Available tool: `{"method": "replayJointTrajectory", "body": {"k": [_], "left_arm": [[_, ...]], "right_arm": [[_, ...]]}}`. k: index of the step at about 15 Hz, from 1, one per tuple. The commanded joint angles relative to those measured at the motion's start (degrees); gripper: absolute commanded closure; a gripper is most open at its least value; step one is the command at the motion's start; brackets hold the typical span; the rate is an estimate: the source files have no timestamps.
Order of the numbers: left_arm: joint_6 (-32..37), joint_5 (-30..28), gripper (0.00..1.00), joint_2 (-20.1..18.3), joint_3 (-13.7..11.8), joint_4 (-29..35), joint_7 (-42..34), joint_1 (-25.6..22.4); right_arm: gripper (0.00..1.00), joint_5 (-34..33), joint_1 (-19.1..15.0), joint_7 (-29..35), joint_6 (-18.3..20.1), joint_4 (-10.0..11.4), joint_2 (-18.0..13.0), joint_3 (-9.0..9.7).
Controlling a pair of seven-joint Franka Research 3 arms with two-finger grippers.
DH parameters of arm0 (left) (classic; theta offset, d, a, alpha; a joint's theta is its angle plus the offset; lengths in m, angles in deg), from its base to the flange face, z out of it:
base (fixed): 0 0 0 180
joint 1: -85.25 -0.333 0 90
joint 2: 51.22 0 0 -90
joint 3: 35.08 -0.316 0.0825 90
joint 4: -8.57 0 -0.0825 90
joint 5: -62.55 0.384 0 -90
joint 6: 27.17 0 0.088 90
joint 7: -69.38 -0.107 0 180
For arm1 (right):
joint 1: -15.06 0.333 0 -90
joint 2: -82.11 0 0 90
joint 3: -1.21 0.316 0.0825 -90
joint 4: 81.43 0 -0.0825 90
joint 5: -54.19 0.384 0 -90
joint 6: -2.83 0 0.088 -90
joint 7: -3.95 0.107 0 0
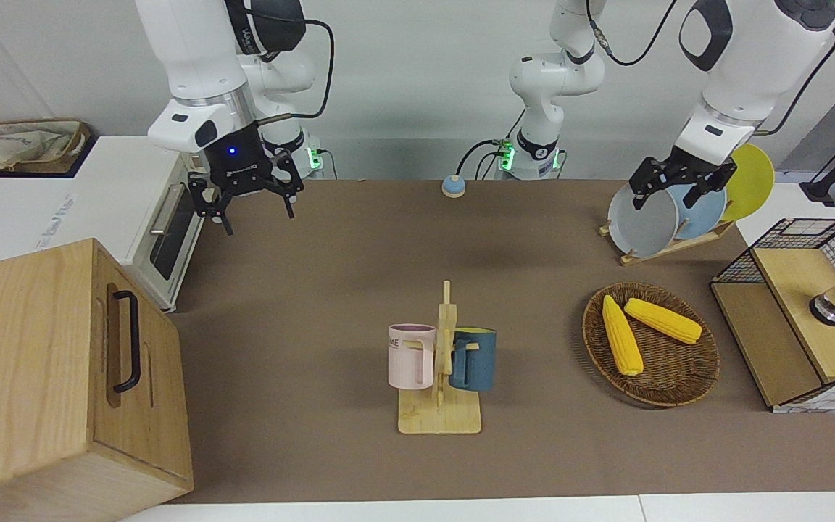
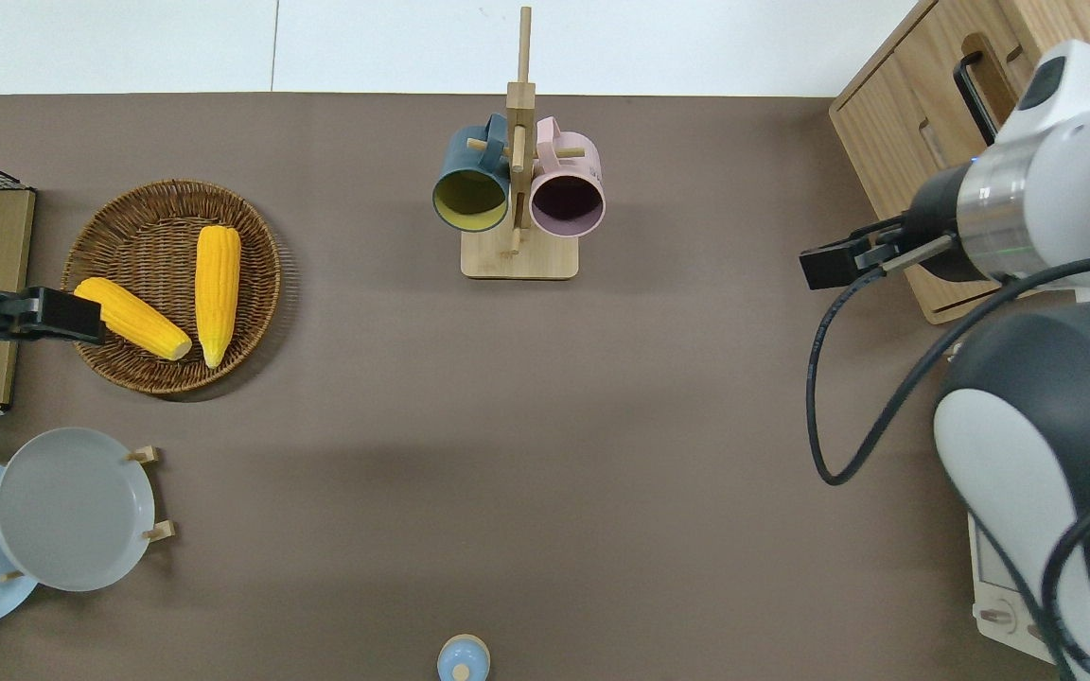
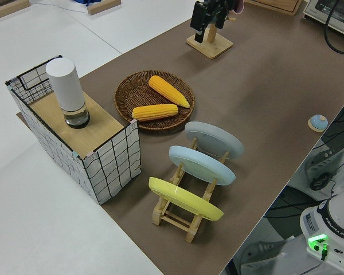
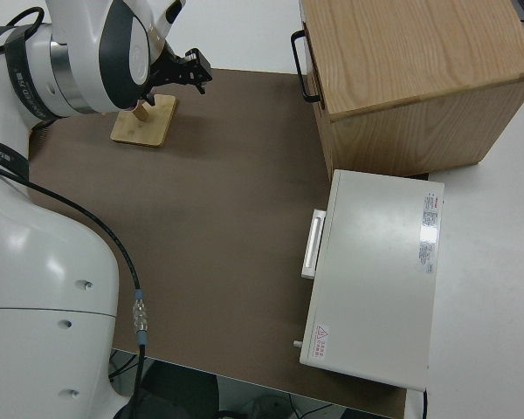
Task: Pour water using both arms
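Both white arms hang in the air with nothing held. My right gripper (image 1: 247, 196) (image 2: 819, 265) is open over the brown mat, beside the wooden cabinet (image 1: 62, 377). My left gripper (image 1: 675, 194) (image 2: 62, 317) is open over the rim of the wicker basket (image 2: 129, 203). A pink mug (image 1: 412, 355) (image 2: 566, 194) and a dark blue mug (image 1: 474, 359) (image 2: 471, 189) hang on a wooden mug rack (image 1: 441, 417) at mid-table, farther from the robots than both grippers. No water shows in any view.
The basket (image 1: 671, 370) holds two corn cobs (image 1: 620, 333). A plate rack with three plates (image 1: 642, 221) stands nearer the robots. A wire crate (image 1: 802, 312) with a white cylinder is at the left arm's end, a white oven (image 1: 164, 225) at the right arm's. A small blue bell (image 1: 452, 186) sits near the bases.
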Motion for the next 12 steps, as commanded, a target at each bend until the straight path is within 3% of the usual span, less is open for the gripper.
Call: {"method": "replayJointTrajectory", "body": {"k": [1,7,12], "left_arm": [[-1.8,0.8,0.01,1.6,-0.1,-1.9,-7.4,-4.7],[-7.5,0.8,0.01,3.7,-0.2,-2.0,-21.3,-13.7],[-10.9,0.3,0.01,4.8,-0.3,-2.4,-30.4,-20.3]], "right_arm": [[0.013,-2.1,1.8,-3.2,-5.6,1.7,0.9,1.35],[0.013,-7.0,7.0,-3.2,-14.8,2.3,4.7,1.27],[0.013,-9.4,8.0,-3.5,-20.0,1.9,7.8,1.35]]}}
